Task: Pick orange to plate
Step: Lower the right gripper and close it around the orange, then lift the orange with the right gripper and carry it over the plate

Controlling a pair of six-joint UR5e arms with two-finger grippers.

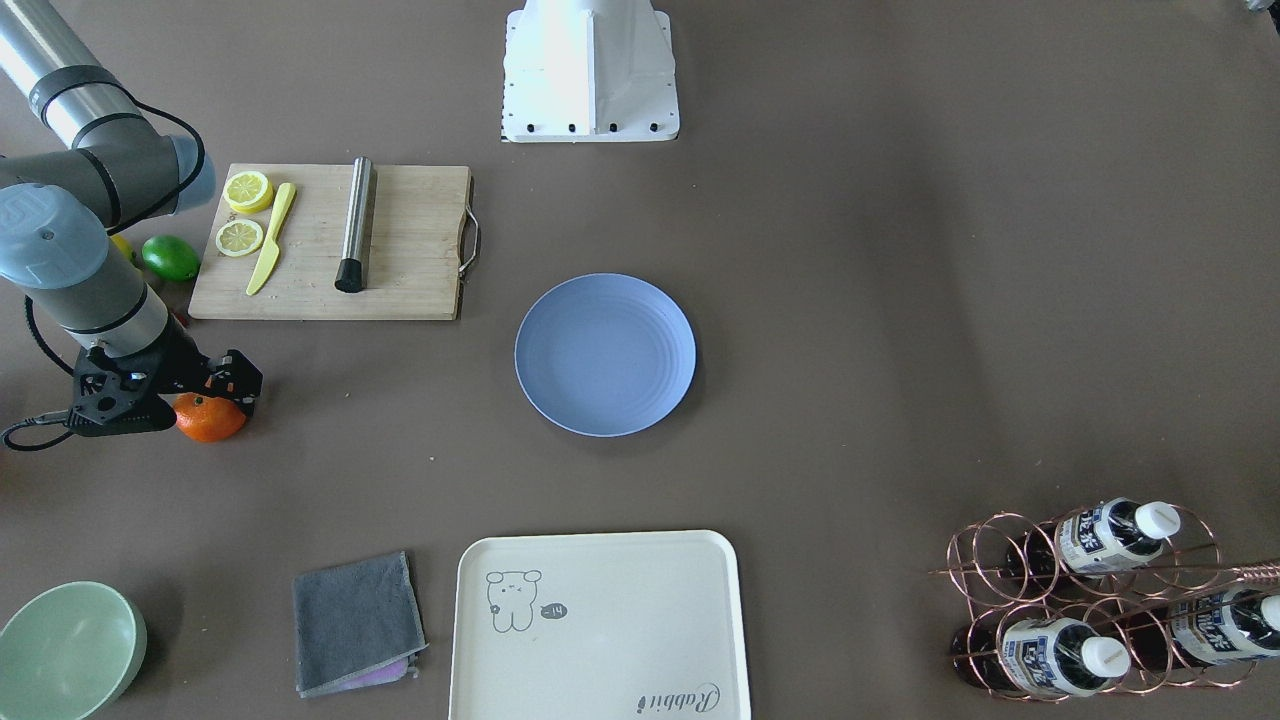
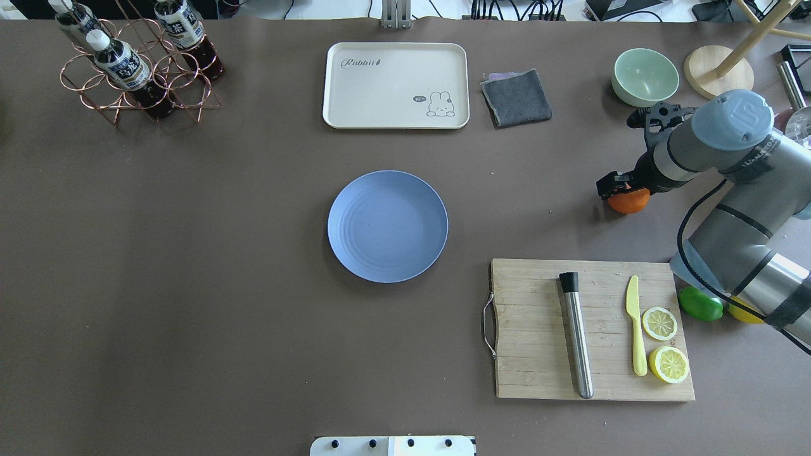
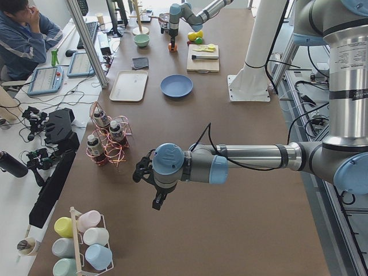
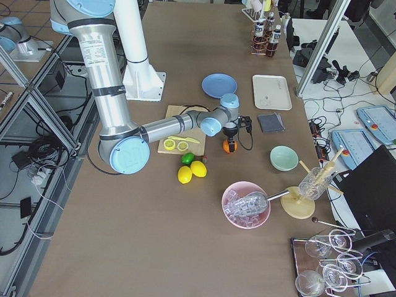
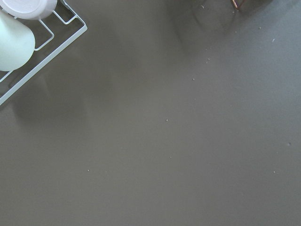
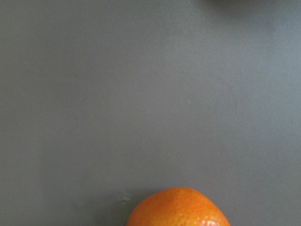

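**Q:** Left end of the bench, seen from overhead?

**A:** A copper bottle rack stands in the far corner. My left tool is outside that view. The camera at the left end shows it hanging high over bare bench, and its wrist camera catches a white wire cup rack at the edge. The fingers are too small there, so I cannot tell whether they are apart or together.

**Q:** Middle?

**A:** The plate lies mid-bench. A cream tray sits beyond it, with a grey cloth just to the tray's right.

**Q:** Right end?

**A:** A wooden cutting board sits at the near side, carrying a steel cylinder, a yellow knife and two lemon halves. The orange appears to sit on the bench beyond the board, well apart from the plate. My right tool is right against it, over its top. The wrist camera shows only the fruit's upper part at the lower edge and no fingers. I cannot tell whether the tool is clamped on the orange or merely around it. A mint bowl stands farther back. A lime lies just right of the board, under my arm.
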